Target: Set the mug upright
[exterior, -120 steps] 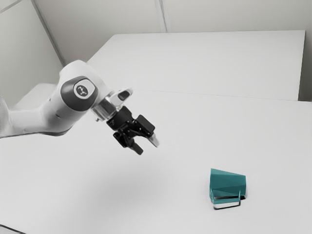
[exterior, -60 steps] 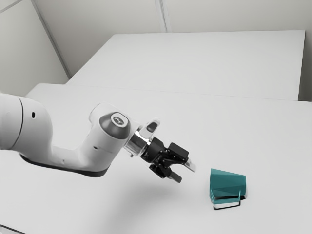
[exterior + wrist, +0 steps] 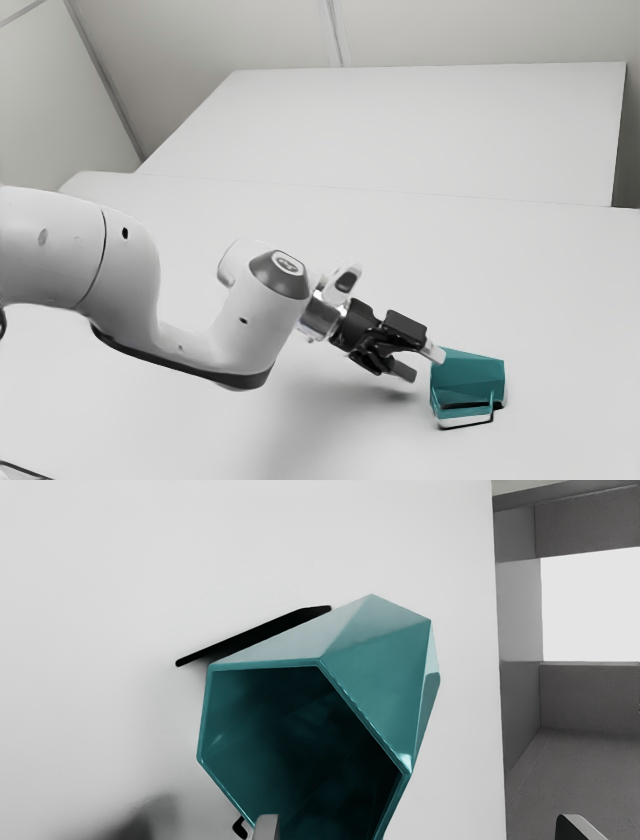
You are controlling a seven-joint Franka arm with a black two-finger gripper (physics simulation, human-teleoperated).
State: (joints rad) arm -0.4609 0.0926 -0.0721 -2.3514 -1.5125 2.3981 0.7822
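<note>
The black gripper (image 3: 425, 366) is low over the table at the mug's left side, its fingers apart and nothing held between them. Lying on its side, the teal faceted mug (image 3: 468, 377) has its handle toward the bottom of the exterior view, and one fingertip overlaps its left edge there. In the wrist view the mug (image 3: 375, 680) turns its open mouth toward the hand. One finger of the gripper (image 3: 417, 827) appears in front of the mouth's rim, the other well off to the side; whether the first touches the rim I cannot tell.
The white table (image 3: 560, 270) extends around the mug. Behind it in the exterior view stands a large white surface (image 3: 420, 130). Past the table's edge in the wrist view are grey walls (image 3: 590, 695).
The arm has reached toward the exterior view's right and downward, bringing the open gripper from well away to beside the mug. The mug has stayed where it was.
</note>
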